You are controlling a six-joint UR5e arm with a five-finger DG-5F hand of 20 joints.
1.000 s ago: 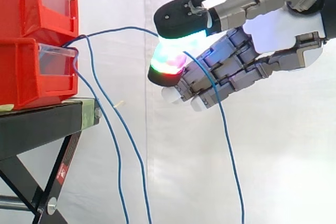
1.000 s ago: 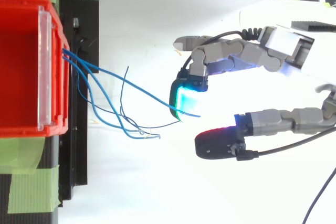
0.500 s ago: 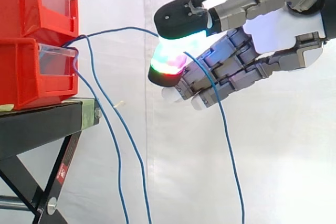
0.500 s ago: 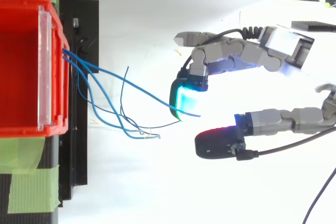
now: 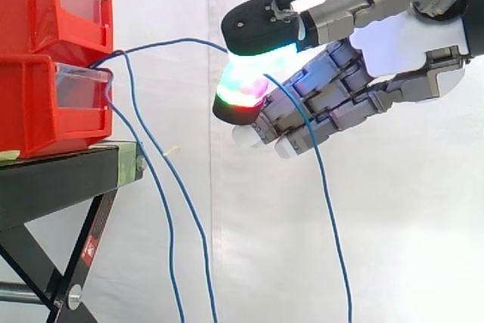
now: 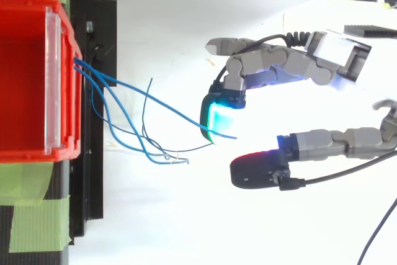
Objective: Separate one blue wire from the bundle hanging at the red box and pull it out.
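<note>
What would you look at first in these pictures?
The big grey hand on the right, with its pads glowing cyan, green and red. Loose between them is a blue wire that stretches across from the red bins on the left. More blue wires hang down beside the black stand.

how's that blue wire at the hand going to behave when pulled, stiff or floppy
Likely floppy: beyond the hand the blue wire droops downward. Probably light: it spans from the red box with little sag.
</note>
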